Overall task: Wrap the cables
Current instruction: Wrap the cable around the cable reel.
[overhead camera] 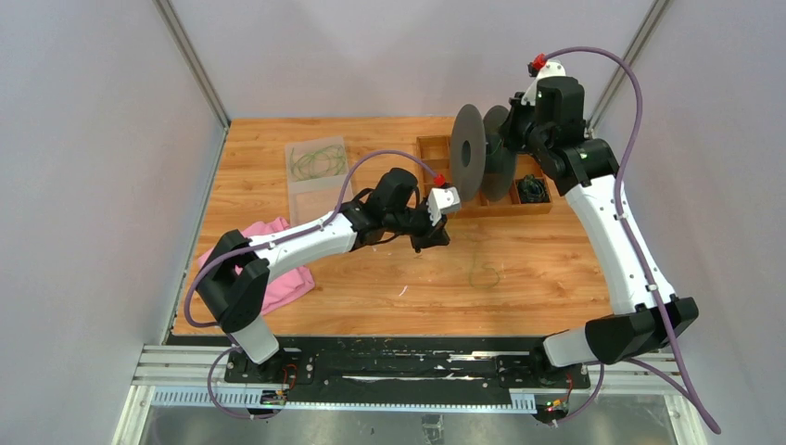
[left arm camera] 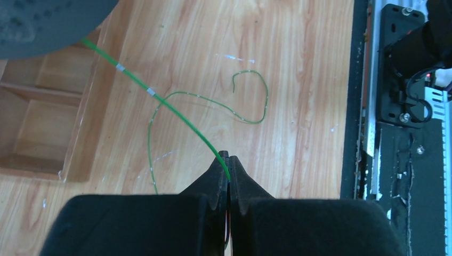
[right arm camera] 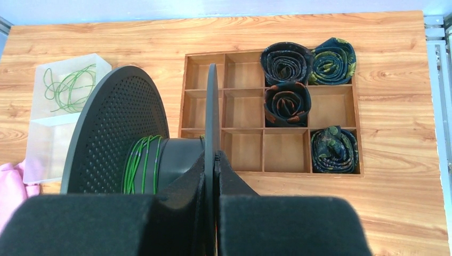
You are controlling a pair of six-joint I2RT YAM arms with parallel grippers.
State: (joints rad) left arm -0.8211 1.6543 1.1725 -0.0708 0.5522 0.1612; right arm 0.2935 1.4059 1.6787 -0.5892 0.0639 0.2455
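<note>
A thin green cable (left arm camera: 181, 116) runs taut from my left gripper (left arm camera: 228, 160), whose tips pinch it, up and left to the black spool (right arm camera: 117, 128) ahead, where a few turns sit on the hub. My right gripper (right arm camera: 215, 157) is clamped on the spool's near flange. Too much tension could pull the fine wire free, and its slack tail beyond the tips could tangle.

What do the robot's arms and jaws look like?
Both the left arm and the right arm have white tubular links and chunky black joints. A thick purple cord loops along each, ending at a small red plug. The jaws are matte black wedges tapering to narrow tips.
</note>
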